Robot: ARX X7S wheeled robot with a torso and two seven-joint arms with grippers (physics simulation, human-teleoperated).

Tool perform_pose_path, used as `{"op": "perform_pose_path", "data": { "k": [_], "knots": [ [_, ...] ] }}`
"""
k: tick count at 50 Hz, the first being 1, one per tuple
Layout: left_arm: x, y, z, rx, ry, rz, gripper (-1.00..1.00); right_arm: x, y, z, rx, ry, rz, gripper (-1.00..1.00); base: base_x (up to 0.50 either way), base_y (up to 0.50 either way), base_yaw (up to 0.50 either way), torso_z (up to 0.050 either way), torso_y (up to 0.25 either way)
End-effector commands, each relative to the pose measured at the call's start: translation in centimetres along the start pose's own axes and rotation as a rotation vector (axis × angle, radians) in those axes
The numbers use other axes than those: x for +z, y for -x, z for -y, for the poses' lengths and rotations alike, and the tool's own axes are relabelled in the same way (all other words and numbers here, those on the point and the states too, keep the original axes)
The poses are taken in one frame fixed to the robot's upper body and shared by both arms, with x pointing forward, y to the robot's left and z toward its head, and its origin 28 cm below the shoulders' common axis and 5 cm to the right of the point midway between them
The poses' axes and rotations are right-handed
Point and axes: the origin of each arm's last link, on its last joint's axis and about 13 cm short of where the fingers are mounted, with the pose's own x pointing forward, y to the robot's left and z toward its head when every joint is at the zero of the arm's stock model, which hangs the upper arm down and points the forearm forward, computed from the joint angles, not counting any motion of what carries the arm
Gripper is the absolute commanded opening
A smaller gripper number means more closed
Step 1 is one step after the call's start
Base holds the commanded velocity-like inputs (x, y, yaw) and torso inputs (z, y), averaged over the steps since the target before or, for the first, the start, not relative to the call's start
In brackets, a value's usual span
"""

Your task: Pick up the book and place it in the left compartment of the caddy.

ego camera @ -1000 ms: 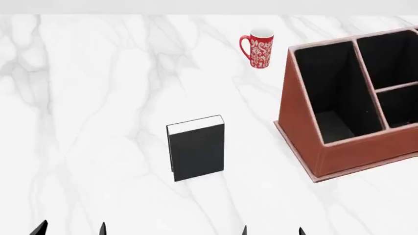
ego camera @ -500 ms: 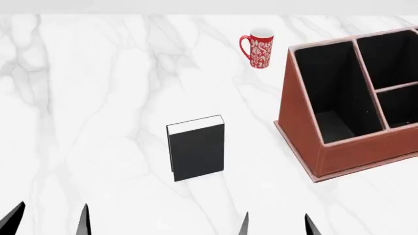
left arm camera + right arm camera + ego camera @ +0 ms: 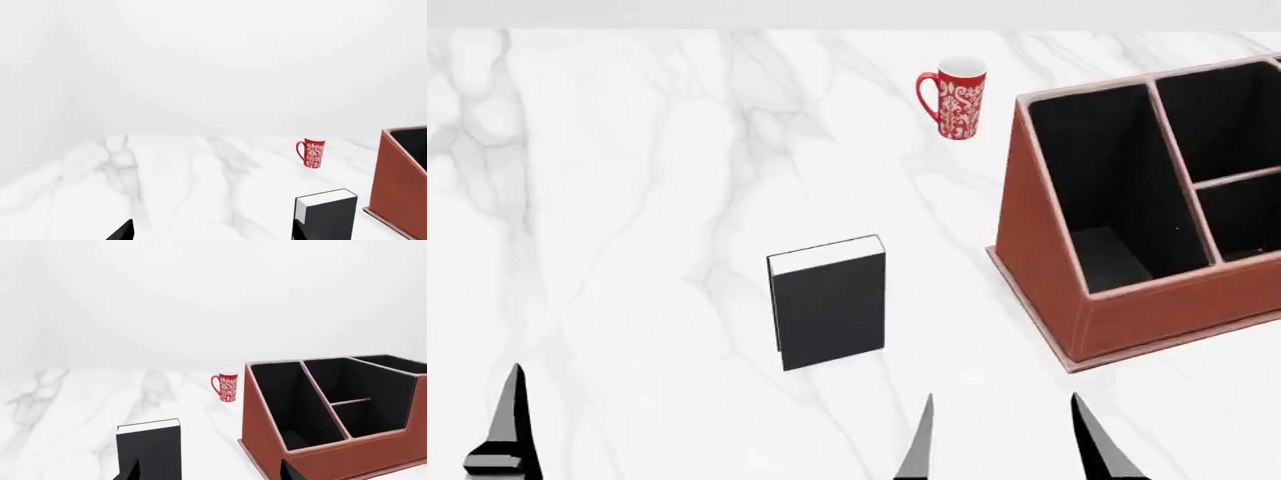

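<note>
book (image 3: pixel 826 303): upright on the marble table (image 3: pixel 627 200), black cover toward the robot, white page edges on top. Free-standing, nothing touching it. Also in left wrist view (image 3: pixel 325 216) and right wrist view (image 3: pixel 149 447).
book vs caddy: book is left of the caddy (image 3: pixel 1054 270), apart from it, bare table between them.
caddy: reddish-brown box, sloped sides, pale trim, black lining. Right edge is cut off in head view; right wrist view (image 3: pixel 267 430) shows almost all of it.
left compartment (image 3: pixel 1101 190): long tall section along the caddy's book-facing side, runs the full depth. Only black lining visible inside. Same in right wrist view (image 3: pixel 287 400).
other sections: smaller divided ones to the right of it, partly out of frame in head view.
right gripper (image 3: pixel 1001 440): two dark fingertips at the bottom of head view, spread apart, holding nothing. Nearer the robot than the book, roughly facing the gap between book and caddy. No contact with either.
left gripper (image 3: pixel 514 425): only one fingertip clear in head view, bottom left. Left wrist view has dark finger bits at the lower edge, so the spread can't be called. Well left of the book, touching nothing visible.
mug (image 3: pixel 954 98): red with white pattern, upright, farther back on the table, behind the book and just left of the caddy's far corner. Clear of both.
</note>
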Motion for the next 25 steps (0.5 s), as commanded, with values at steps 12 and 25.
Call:
{"op": "perform_pose_path", "data": {
  "k": [12, 25],
  "knots": [
    [2.26, 1.27, -0.41, -0.004, 0.006, 0.046, 1.0, 3.17, 1.96, -0.19, 0.024, 0.04, 0.042, 1.0, 0.0, 0.0, 0.0, 0.0, 0.0],
    [2.28, 1.37, -0.36, -0.009, 0.005, 0.05, 1.0, 2.99, 2.01, -0.27, 0.042, 0.034, 0.041, 1.0, 0.0, -0.17, 0.0, 0.0, 0.0]
  ]
}}
